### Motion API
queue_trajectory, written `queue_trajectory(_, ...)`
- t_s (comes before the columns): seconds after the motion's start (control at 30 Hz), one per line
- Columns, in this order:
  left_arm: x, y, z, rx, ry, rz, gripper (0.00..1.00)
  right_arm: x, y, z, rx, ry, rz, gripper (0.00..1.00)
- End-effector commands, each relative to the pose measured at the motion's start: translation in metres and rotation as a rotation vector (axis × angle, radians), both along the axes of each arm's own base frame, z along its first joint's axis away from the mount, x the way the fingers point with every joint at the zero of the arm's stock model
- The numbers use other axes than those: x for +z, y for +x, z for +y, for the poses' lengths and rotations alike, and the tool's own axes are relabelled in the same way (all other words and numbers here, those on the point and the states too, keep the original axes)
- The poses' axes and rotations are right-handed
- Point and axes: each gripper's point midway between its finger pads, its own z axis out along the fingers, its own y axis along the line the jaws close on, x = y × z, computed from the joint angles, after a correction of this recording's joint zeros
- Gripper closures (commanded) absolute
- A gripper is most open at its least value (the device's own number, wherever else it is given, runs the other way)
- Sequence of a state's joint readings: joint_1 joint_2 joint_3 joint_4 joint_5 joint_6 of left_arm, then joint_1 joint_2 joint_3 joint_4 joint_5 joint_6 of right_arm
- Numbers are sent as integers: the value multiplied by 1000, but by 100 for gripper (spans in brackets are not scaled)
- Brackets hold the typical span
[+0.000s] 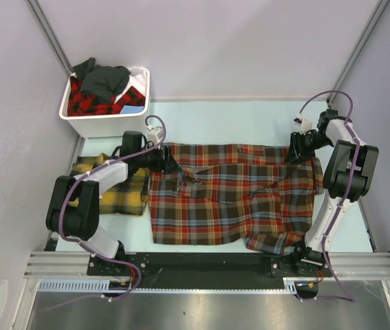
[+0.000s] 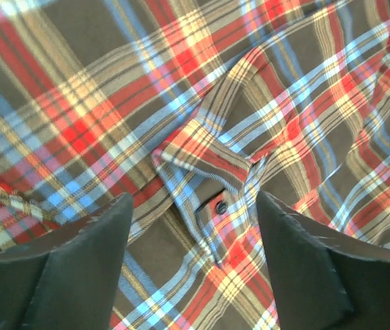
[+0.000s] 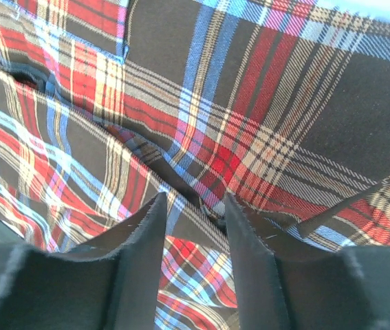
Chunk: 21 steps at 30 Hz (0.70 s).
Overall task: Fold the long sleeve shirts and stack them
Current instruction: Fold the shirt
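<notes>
Fingers: left fingers (image 2: 78, 268) spread wide, nothing between them, poised over sleeve cuff and button (image 2: 220, 207) of red-brown plaid shirt (image 1: 229, 199). Right fingers (image 3: 139, 261) partly closed, ridge of same shirt's cloth between tips; gripped or not, cannot tell. Shirt lies spread on surface (image 1: 250, 124), reaching from one pair of fingers to other. Yellow-and-green plaid shirt (image 1: 122, 196) folded, just outside left fingers, beside red-brown shirt. White bin (image 1: 105, 127) farther behind left fingers, holding red-black plaid garment (image 1: 91, 102) and dark grey garment (image 1: 105, 79).
</notes>
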State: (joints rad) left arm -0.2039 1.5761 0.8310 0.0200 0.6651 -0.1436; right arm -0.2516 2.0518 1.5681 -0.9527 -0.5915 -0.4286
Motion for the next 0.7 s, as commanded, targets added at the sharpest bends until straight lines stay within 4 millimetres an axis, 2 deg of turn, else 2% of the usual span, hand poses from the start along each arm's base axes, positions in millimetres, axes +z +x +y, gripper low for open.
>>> queue_trajectory(0.0,29,5,-9,-145,92,-101,21,27,4,0,65,-15,-74,53)
queue_trajectory(0.03,37,11,-22,-178,111,-122,21,28,5,2,74,-16,-82,52)
queue_trajectory(0.1,19,12,-30,-217,163,-67,21,27,5,5,92,-19,-84,51)
queue_trajectory(0.13,24,21,-37,-218,185,-87,22,26,5,9,105,-19,-85,51)
queue_trajectory(0.17,11,23,-40,-223,202,-52,22,25,5,10,113,-19,-85,51)
queue_trajectory(0.23,9,29,-45,-236,240,-52,24,21,5,14,129,-19,-78,50)
queue_trajectory(0.3,-7,32,-45,-266,288,-42,24,14,5,17,154,-39,-67,50)
queue_trajectory(0.37,-8,42,-46,-277,323,-46,25,11,3,20,176,-44,-60,49)
queue_trajectory(0.4,-22,38,-43,-301,356,-4,25,7,1,20,185,-47,-51,48)
queue_trajectory(0.47,-26,42,-40,-305,388,7,25,5,-2,22,202,-51,-43,47)
queue_trajectory(0.5,-36,36,-37,-324,406,48,25,3,-3,23,209,-51,-39,46)
queue_trajectory(0.67,-44,25,-32,-350,426,91,26,-7,-8,24,236,-56,-14,47)
